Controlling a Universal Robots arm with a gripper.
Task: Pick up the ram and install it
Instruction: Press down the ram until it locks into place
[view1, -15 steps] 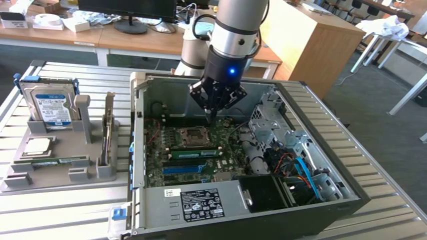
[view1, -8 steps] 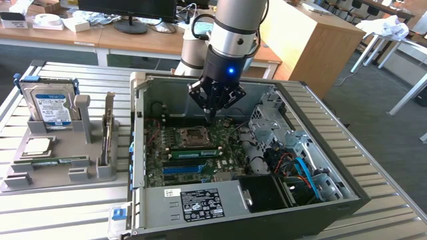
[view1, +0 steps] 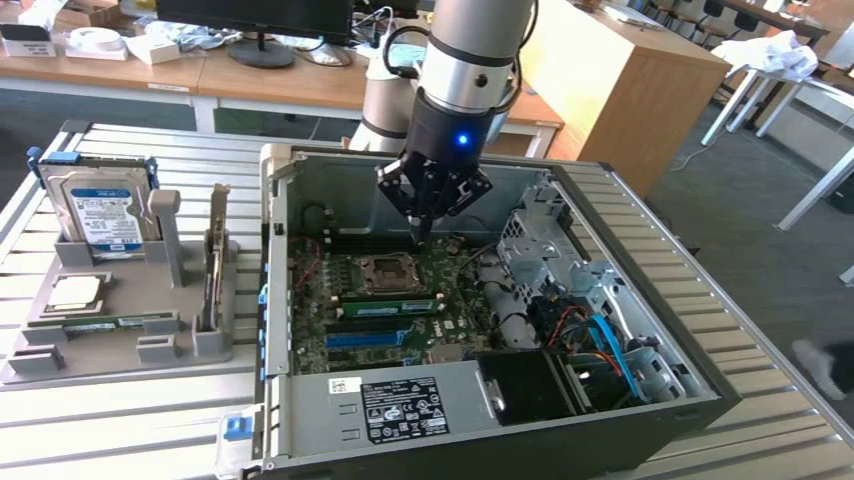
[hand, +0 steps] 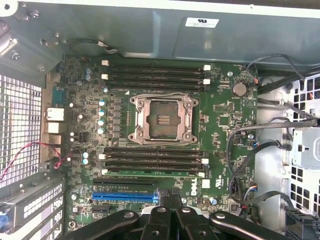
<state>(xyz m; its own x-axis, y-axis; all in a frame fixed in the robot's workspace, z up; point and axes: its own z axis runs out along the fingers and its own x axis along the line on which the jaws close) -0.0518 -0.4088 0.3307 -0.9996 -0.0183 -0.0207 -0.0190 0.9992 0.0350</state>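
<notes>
Ram (view1: 387, 304) lay in a motherboard slot just beside the empty processor socket (view1: 392, 268), while you held the fingers (view1: 422, 225) together, empty, above; seating probably needed a square, even downward press.

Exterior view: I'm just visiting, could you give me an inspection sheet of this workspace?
Surface: slatted metal table.
Job's things: one green ram stick lies in the grey holder; another rests in a motherboard slot, not yet pressed in.
Clutter: hard drive, processor chip.
Pincer: shut, empty, over the open computer case.
Cables: blue and orange inside the case.
Surroundings: desks, monitor.
</notes>
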